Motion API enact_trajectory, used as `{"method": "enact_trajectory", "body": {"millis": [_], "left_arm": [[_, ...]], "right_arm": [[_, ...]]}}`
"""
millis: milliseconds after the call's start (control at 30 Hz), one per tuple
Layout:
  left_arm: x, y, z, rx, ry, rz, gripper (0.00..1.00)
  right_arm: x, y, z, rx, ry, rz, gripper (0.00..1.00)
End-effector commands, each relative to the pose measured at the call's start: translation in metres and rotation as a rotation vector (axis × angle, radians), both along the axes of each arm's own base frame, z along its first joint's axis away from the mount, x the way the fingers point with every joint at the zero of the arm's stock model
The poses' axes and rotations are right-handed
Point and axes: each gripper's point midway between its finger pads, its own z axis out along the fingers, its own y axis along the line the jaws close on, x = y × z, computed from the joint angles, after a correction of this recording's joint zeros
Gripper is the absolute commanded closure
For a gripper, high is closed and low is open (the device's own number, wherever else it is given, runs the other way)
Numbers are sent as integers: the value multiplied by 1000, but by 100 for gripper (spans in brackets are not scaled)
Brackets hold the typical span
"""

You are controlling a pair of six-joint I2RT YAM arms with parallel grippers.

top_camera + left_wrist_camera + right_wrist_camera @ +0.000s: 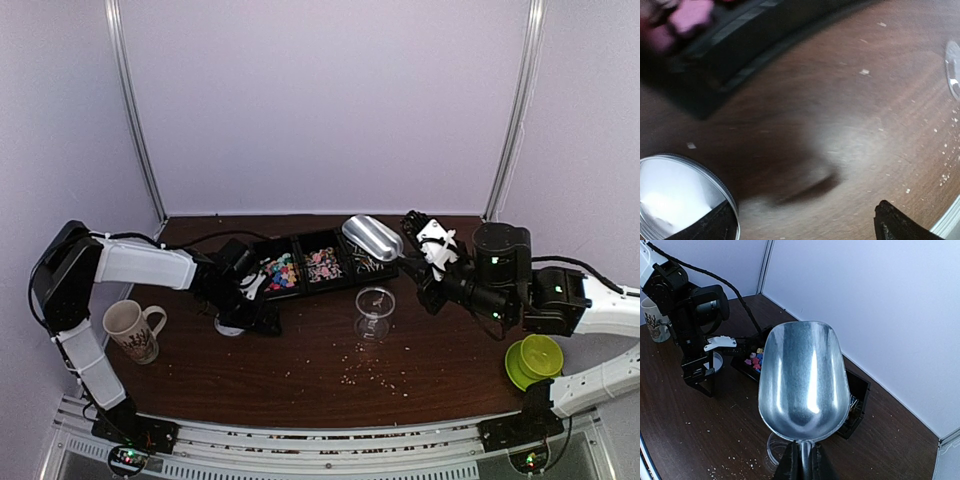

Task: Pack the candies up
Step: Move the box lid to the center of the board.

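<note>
Top view, 12 o'clock is the far wall.

- Mug (pixel 131 331): pale, patterned, upright at the 9 o'clock edge of the worktop (pixel 300 360).
- Left end effector (pixel 248 312): low over the wood, at 7 o'clock from the tray. In the wrist view its fingers are spread wide (pixel 805 227) with only bare wood between them. It grips nothing.
- Round lid (pixel 230 326): metal rim, white inside, flat on the wood just beside the left finger at its 9 o'clock (pixel 675 195).
- Tray (pixel 320 289): black, three compartments, at 12 o'clock of the worktop.
- Candies (pixel 282 272): a multicoloured heap in the tray's left compartment, and a second, pinker lot in the middle one. The right compartment's contents are too dark to tell.
- Scoop (pixel 372 238): shiny metal, bowl empty (pixel 802 375), held above the tray's right end.
- Clear cup (pixel 375 310): upright at 6 o'clock from the scoop, just clear of the tray.
- Crumbs (pixel 375 375): pale, scattered at 6 o'clock from the cup.
- Right end effector (pixel 801 460): clamped on the scoop's handle.
- Green bowl (pixel 533 360): at the 4 o'clock edge, beside the right arm.
</note>
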Motion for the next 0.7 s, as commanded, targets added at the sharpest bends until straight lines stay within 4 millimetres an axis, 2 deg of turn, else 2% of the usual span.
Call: {"method": "enact_trajectory", "body": {"millis": [0, 233, 533, 667], "left_arm": [[-30, -30, -9, -26, 70, -139, 2], [-68, -78, 0, -94, 135, -369, 2], [-98, -148, 28, -199, 169, -612, 2], [-106, -176, 22, -202, 192, -684, 2]], "right_arm": [[3, -2, 20, 36, -17, -16, 100], [3, -6, 32, 42, -32, -25, 100], [0, -21, 47, 62, -47, -49, 100], [-1, -28, 51, 77, -54, -62, 100]]}}
